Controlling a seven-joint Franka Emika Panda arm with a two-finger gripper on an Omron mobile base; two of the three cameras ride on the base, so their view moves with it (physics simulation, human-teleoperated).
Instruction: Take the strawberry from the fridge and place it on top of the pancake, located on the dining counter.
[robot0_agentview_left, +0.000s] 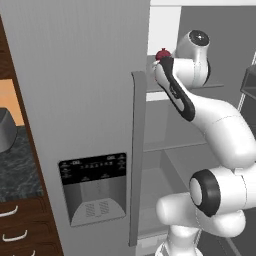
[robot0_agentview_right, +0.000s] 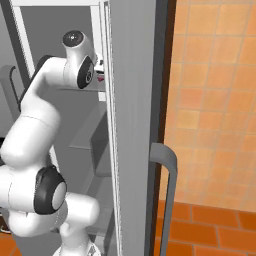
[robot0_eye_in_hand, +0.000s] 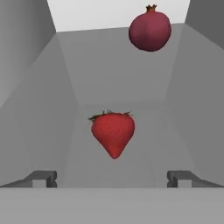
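pincer spread wide at the frame's bottom, holding nothing; the strawberry sits dead centre just ahead on the fridge shelf, tip pointing toward the pincer.

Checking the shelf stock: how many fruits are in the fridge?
2. The strawberry lies on the shelf straight ahead of the open pincer; a maroon round fruit sits farther back. Others may be hidden.
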